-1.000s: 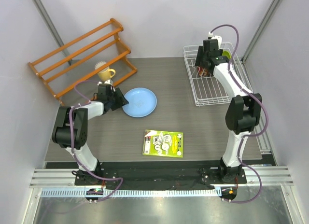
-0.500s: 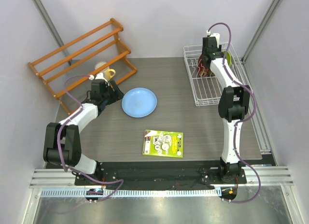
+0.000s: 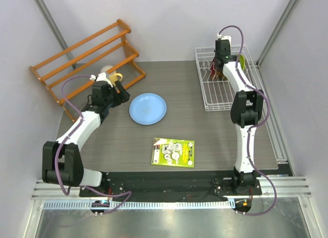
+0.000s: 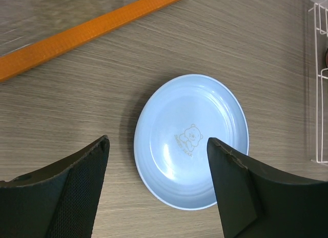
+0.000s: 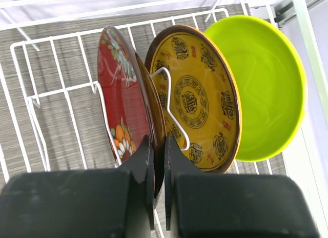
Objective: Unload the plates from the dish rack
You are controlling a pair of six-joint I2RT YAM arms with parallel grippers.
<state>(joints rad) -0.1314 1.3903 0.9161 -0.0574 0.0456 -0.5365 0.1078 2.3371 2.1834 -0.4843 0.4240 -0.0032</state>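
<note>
The light blue plate point(image 3: 147, 108) point(image 4: 192, 140) lies flat on the table. My left gripper point(image 3: 119, 92) point(image 4: 158, 143) hovers open just to its left and holds nothing. Three plates stand on edge in the white wire dish rack point(image 3: 220, 102) point(image 5: 61, 89): a dark red patterned one point(image 5: 123, 94), an orange-yellow patterned one point(image 5: 200, 94) and a lime green one point(image 5: 266, 89). My right gripper point(image 3: 219, 68) point(image 5: 158, 141) reaches into the rack from above. It is shut on the near rim of the dark red plate point(image 3: 212, 71), one finger on each face.
An orange wooden slatted shelf point(image 3: 87, 58) point(image 4: 92, 27) stands at the back left, with a yellow mug point(image 3: 113, 76) behind its slats, close behind my left gripper. A green booklet point(image 3: 173, 152) lies near the table's front middle.
My left gripper has backed away from the light blue plate toward the back left, its jaws widening. My right gripper has closed onto the dark red plate's rim in the rack.
</note>
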